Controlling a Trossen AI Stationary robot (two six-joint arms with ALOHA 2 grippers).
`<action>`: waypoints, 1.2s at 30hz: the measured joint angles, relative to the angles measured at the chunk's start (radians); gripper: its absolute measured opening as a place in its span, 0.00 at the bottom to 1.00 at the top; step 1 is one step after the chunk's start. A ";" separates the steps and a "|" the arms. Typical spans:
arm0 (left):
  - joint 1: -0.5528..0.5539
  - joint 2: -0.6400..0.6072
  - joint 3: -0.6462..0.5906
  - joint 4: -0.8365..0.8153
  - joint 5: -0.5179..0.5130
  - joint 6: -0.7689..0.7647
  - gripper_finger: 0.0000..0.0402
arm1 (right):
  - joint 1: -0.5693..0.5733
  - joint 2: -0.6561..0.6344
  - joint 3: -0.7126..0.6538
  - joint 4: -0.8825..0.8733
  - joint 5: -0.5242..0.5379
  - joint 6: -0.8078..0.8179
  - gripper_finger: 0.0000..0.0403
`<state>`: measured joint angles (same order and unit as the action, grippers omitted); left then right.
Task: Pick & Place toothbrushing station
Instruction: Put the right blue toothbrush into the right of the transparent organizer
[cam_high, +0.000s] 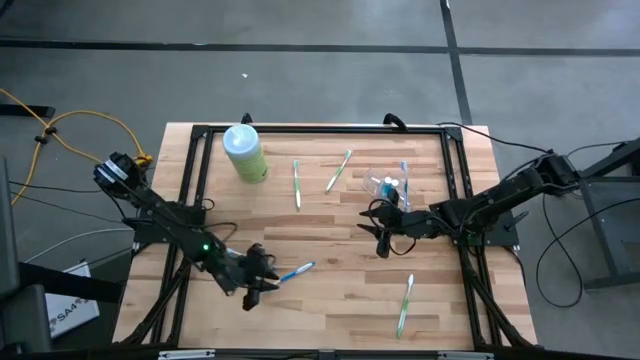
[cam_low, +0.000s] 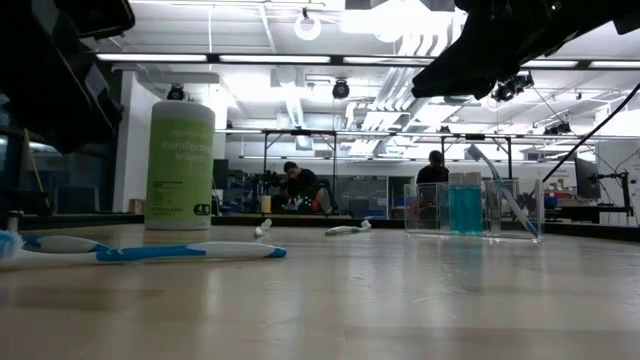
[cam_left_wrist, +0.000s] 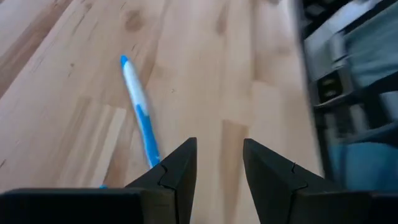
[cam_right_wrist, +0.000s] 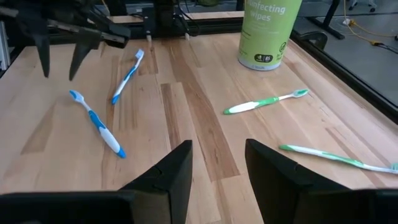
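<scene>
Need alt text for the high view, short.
Top-down wooden table: the left gripper hovers, fingers open, beside a blue toothbrush; the right gripper sits near the clear holder. Green toothbrushes and a pale-green wipes canister lie around.

Light: bright, even, from ceiling strip lamps (cam_low: 250, 57) | Glare: lamps bloom white; soft sheen on wooden surface (cam_low: 380, 300) | Shadows: faint, soft beneath arms | Blur: left wrist view smeared toward frame rail (cam_left_wrist: 348, 81); low view foreground soft | Distortion: slight edge bowing.
</scene>
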<state>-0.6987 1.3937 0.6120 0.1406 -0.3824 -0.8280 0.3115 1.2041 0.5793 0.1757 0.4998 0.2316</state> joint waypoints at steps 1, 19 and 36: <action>0.000 0.022 0.034 -0.052 -0.015 -0.011 0.32 | 0.000 0.000 0.000 0.000 -0.001 -0.001 0.35; 0.001 0.208 0.271 -0.432 -0.088 -0.323 0.30 | 0.003 -0.001 0.000 -0.063 -0.007 0.001 0.35; 0.019 0.239 0.271 -0.417 -0.057 -0.276 0.30 | 0.003 -0.001 0.000 -0.097 -0.034 -0.002 0.35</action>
<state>-0.6801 1.6325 0.8825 -0.2766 -0.4393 -1.1036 0.3141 1.2034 0.5789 0.0784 0.4658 0.2292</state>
